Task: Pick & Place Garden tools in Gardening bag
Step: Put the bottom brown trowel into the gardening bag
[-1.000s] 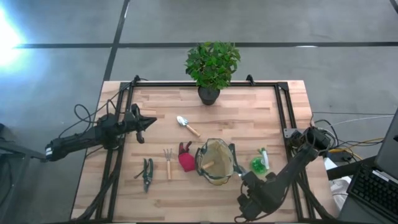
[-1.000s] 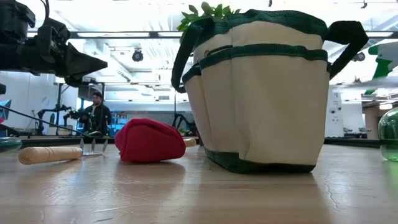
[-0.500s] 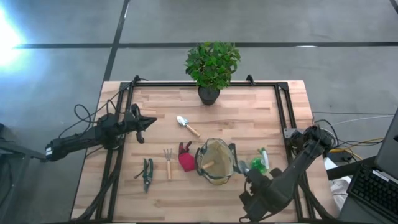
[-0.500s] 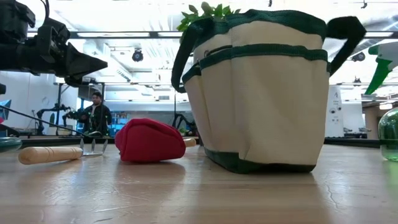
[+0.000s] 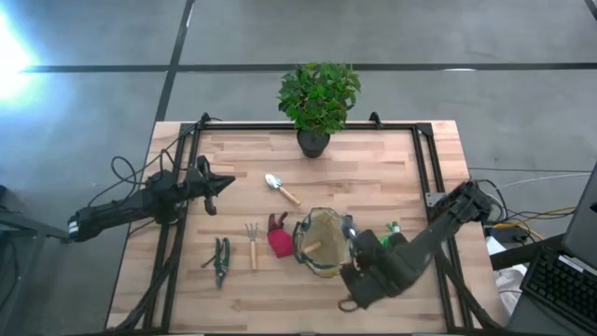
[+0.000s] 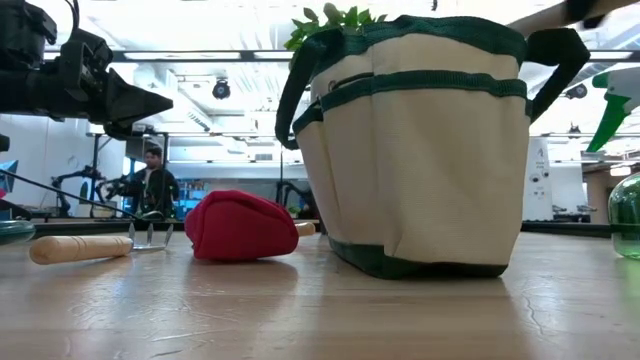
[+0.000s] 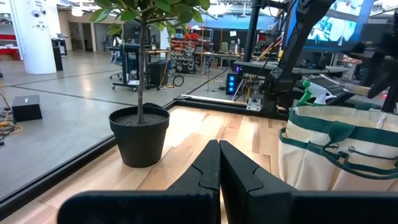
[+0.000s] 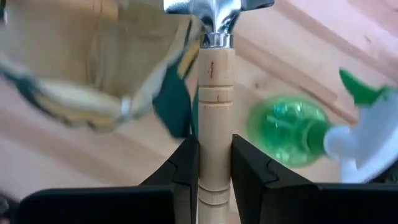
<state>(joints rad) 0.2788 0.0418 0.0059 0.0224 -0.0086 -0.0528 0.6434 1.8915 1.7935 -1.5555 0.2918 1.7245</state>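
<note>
1. Bench [image 5: 373, 177]: pale wood planks inside a black frame, carrying everything below.
2. Gardening bag [image 5: 323, 243]: upright and open-mouthed, right of the bench's middle; landmark for the rest.
3. Potted plant [image 5: 317, 98]: well behind the bag, at the far edge.
4. Right end effector [image 8: 208, 155]: just right of the bag, near its rim, clamped on a wooden-handled tool [image 8: 214, 81], metal end toward the bag's mouth.
5. Left end effector [image 7: 219, 165]: far left of the bag, fingers pressed together, holding nothing.
6. Spray bottle [image 8: 292, 127]: green, right of the bag.
7. Red glove [image 6: 240, 226]: just left of the bag.
8. Trowel [image 5: 280, 189], behind-left; fork [image 5: 252, 245] and pruners [image 5: 221, 260], farther left.
</note>
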